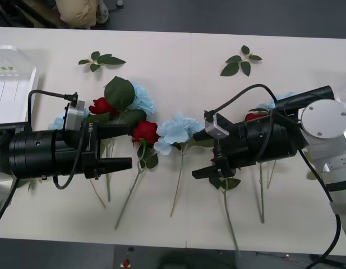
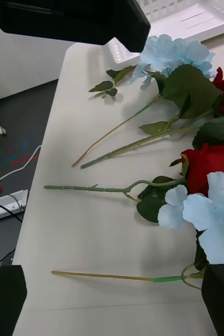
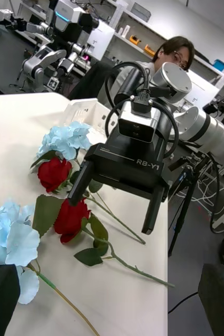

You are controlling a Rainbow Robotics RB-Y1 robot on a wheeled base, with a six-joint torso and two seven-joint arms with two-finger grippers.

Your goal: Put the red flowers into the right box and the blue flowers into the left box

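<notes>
- The red flowers (image 1: 145, 131) and blue flowers (image 1: 179, 130) lie mixed across the middle of the bench (image 1: 178, 224), blooms toward the far side, stems trailing back toward the robot's edge.
- The central red rose sits just ahead of the left hand (image 1: 123, 147), in line with its upper finger; its stem runs down and to the left, roughly crosswise to that hand's pointing direction.
- The left hand is wide open and holds nothing; one finger lies over the leaves near another rose (image 1: 101, 106), the other lower, toward the stems.
- The right hand (image 1: 199, 154) is also open and empty, pointing inward at the central blue cluster; a red bloom (image 1: 252, 117) and a blue one lie behind its body.
- By my reading, the left hand is nearer the central rose, the right nearer the blue cluster.
- The left box (image 1: 10, 78) stands at the bench's left edge.
- The right wrist view shows the stems' lie plainly; the left wrist view shows the right hand's spread fingers over two roses, with the right box (image 3: 93, 113) beyond.
</notes>
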